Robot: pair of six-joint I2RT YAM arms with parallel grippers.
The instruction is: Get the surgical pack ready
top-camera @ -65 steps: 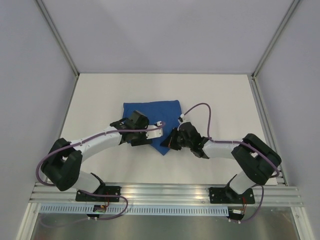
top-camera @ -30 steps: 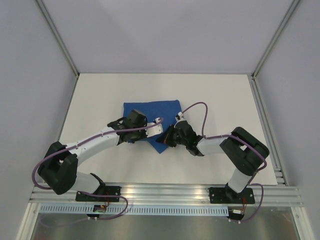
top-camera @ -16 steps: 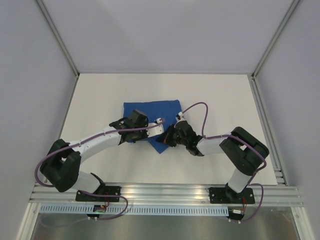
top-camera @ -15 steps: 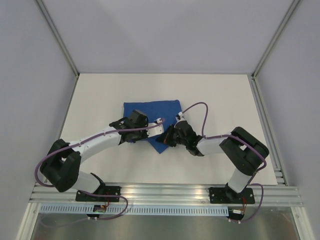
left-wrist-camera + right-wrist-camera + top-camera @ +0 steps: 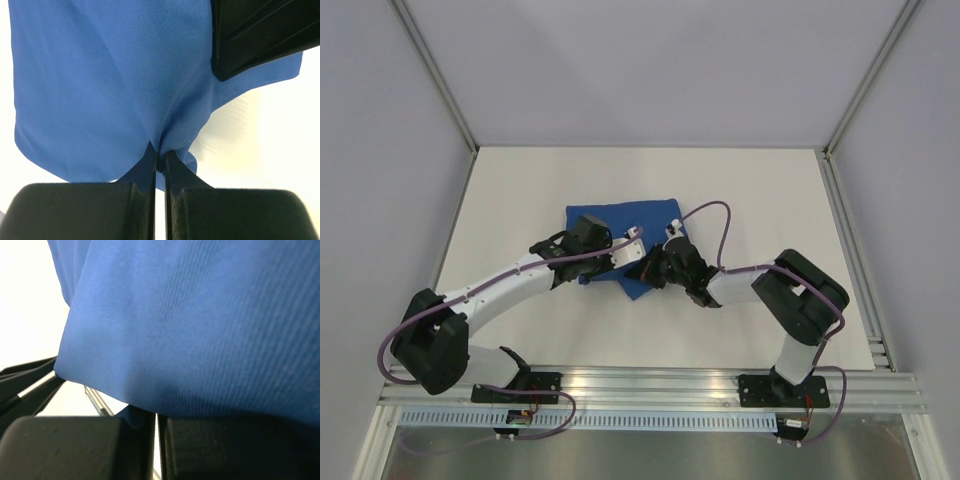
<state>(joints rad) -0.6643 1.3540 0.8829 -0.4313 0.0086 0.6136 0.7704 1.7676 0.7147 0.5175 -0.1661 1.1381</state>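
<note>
Right hand (image 5: pixel 646 270) shifted left, seemingly pinching drape (image 5: pixel 630 215)

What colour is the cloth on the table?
The cloth is plain royal blue, with no pattern, and shows clearest in the left wrist view.

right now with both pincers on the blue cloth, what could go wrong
The left pincer holds only a small pucker near the edge of the blue drape, so a pull may slip it free. The right pincer sits very close beside it in the top view; the two could knock together.
</note>
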